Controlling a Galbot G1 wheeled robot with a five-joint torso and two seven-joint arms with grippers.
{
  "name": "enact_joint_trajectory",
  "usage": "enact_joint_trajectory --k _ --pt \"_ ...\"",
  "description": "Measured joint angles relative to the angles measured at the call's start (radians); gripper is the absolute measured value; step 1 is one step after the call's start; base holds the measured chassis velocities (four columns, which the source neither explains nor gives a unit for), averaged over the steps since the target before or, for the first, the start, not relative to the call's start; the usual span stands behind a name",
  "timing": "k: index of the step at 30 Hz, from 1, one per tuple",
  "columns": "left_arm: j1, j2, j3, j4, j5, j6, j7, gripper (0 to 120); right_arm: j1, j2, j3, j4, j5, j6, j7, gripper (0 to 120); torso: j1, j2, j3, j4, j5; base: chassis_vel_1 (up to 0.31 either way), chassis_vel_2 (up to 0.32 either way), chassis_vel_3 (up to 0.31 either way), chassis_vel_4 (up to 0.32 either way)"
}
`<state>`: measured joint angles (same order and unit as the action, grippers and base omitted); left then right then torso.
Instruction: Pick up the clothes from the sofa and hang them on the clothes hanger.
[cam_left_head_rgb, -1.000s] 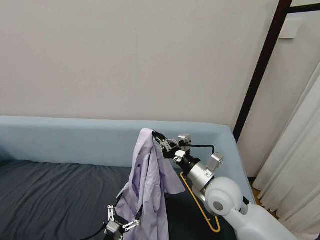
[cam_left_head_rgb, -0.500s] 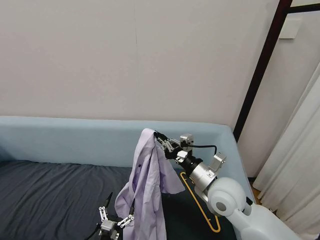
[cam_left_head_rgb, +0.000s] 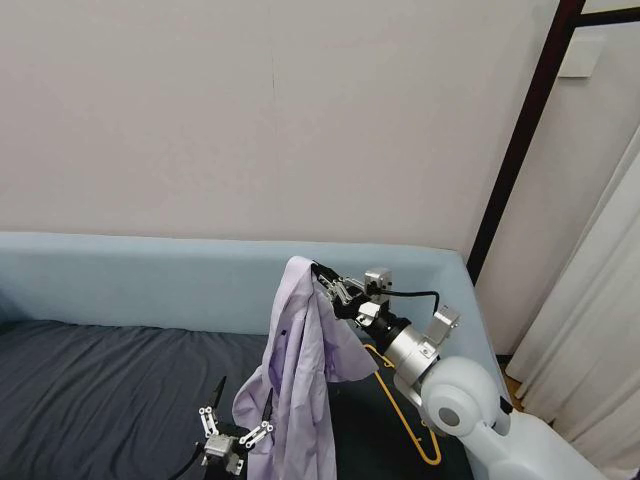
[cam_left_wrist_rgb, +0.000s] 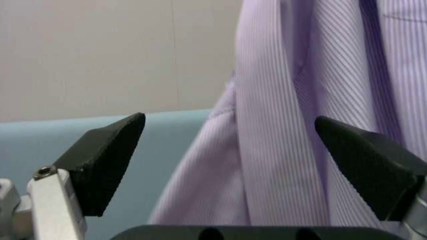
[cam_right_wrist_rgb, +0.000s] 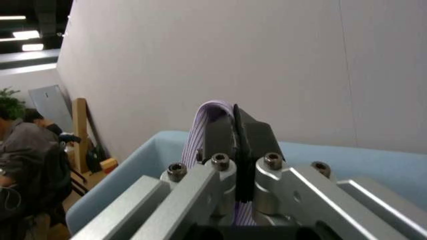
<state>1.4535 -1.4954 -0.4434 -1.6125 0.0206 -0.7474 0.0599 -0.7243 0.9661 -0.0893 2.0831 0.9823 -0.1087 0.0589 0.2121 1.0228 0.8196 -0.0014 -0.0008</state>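
Two grippers were at work over the sofa (cam_left_head_rgb: 130, 275). The right gripper (cam_left_head_rgb: 322, 277) was raised in front of the pale blue backrest, toward the right end, with its fingers (cam_right_wrist_rgb: 250, 132) pressed together on a fold at the top of the lilac striped shirt (cam_left_head_rgb: 300, 380). In the right wrist view the striped cloth (cam_right_wrist_rgb: 212, 112) bulged out just above the clamped fingers. The shirt hung straight down from that one pinch point, clear of the backrest at its top, with its lower part draped in front of the dark seat cushion (cam_left_head_rgb: 90, 390); I could not tell whether the hem touched the cushion. The left gripper (cam_left_head_rgb: 236, 425) sat low and near, just left of the shirt's lower edge, with its fingers (cam_left_wrist_rgb: 107, 155) spread wide and holding nothing. The left wrist view showed the shirt's folds (cam_left_wrist_rgb: 280, 150) beyond and between the two dark fingers; contact with the cloth could not be confirmed. An orange clothes hanger (cam_left_head_rgb: 436, 450) lay on the seat at the right end of the sofa, partly hidden behind the right arm and apart from the shirt.
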Motion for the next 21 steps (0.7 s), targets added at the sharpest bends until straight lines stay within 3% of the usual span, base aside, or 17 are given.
enact_joint_trajectory --k 8,21 --pt "-0.018 -0.052 0.004 0.083 0.049 -0.001 -0.039 100 -0.006 -0.001 0.003 0.009 0.001 -0.004 0.0 0 0.0 0.0 0.0 0.0002 0.0 0.0 0.0 0.0 0.0" --pt "-0.029 -0.018 -0.027 0.118 0.036 -0.016 -0.075 100 -0.028 -0.006 0.018 0.019 0.001 -0.01 -0.001 0 0.0 0.0 0.0 0.0001 -0.0001 0.0 0.0 0.0 0.0"
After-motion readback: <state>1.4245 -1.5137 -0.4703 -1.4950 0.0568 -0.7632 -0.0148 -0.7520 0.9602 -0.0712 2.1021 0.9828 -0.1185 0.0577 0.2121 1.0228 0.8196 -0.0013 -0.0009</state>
